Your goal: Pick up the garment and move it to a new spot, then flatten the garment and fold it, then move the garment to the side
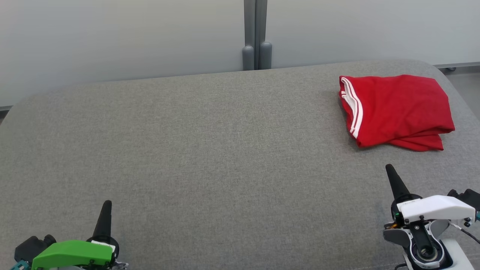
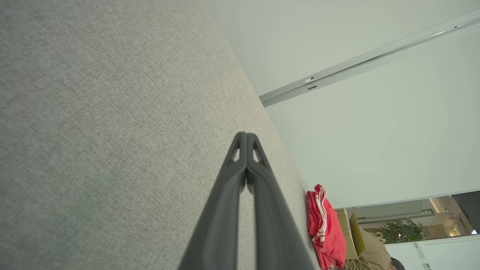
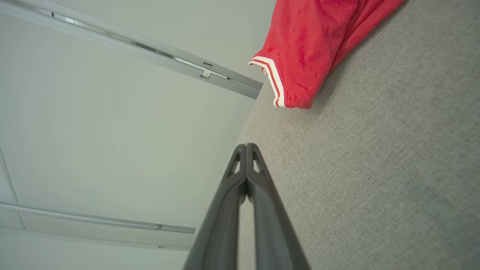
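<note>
The garment, red with white stripes along one edge, lies folded in a flat bundle at the far right of the grey fabric surface, near its rounded back corner. The right gripper is nearest it, low at the right and a little short of the bundle's front edge, touching nothing. Its wrist view shows the fingers pressed together and empty, with the striped hem just beyond them. The left gripper sits well apart at the lower left, its fingers likewise closed on nothing. Behind the surface stands a pale wall with a grey post.
</note>
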Controlling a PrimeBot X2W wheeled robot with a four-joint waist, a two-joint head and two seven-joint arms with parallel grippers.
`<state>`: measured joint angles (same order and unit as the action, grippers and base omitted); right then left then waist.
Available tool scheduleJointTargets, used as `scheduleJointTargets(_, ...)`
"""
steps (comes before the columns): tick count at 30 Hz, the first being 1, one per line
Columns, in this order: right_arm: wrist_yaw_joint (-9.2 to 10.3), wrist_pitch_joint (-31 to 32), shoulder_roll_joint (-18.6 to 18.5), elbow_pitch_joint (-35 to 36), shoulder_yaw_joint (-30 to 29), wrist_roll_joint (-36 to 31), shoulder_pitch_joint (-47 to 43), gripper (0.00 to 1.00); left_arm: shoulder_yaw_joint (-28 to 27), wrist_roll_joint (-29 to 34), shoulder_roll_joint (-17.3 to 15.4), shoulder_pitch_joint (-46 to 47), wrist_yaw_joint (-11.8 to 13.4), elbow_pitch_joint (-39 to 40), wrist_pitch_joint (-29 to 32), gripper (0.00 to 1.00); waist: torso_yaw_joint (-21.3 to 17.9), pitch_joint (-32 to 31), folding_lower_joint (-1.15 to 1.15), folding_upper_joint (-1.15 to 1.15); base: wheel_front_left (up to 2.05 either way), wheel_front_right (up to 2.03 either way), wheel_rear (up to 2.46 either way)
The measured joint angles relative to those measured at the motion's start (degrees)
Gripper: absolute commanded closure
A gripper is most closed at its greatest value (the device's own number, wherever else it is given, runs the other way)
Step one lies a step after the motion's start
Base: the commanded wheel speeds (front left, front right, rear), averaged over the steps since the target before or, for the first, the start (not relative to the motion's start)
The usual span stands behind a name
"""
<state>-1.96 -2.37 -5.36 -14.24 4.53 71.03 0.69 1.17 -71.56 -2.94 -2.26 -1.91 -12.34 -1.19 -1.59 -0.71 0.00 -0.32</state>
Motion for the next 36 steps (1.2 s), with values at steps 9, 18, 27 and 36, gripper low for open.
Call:
scheduleJointTargets(9,-1.05,1.52,0.08,-0.24,-2.26,6.30,0.19,1.00,-1.09,-5.86,-0.01,1.27,-1.21,-0.56,1.64,1.00,0.43,0.23,0.00,0.00,0.00,0.00,0.00)
scheduleJointTargets(18,-2.56,3.14,0.21,-0.55,-4.66,13.13,1.28,1.00,-2.04,-11.67,-0.01,2.64,-2.72,-1.74,3.26,1.00,0.90,0.50,0.00,0.00,0.00,0.00,0.00)
scheduleJointTargets(27,-3.61,4.70,0.42,-0.88,-6.91,19.14,1.43,1.00,-3.01,-17.64,-0.01,3.96,-3.78,-2.33,4.71,1.00,1.32,0.73,0.00,0.00,0.00,0.00,0.00)
scheduleJointTargets(36,-4.58,5.77,0.69,-1.02,-8.50,23.68,2.40,1.00,-3.61,-21.49,-0.01,4.85,-4.90,-3.36,5.77,1.00,1.60,0.89,0.00,0.00,0.00,0.00,0.00)
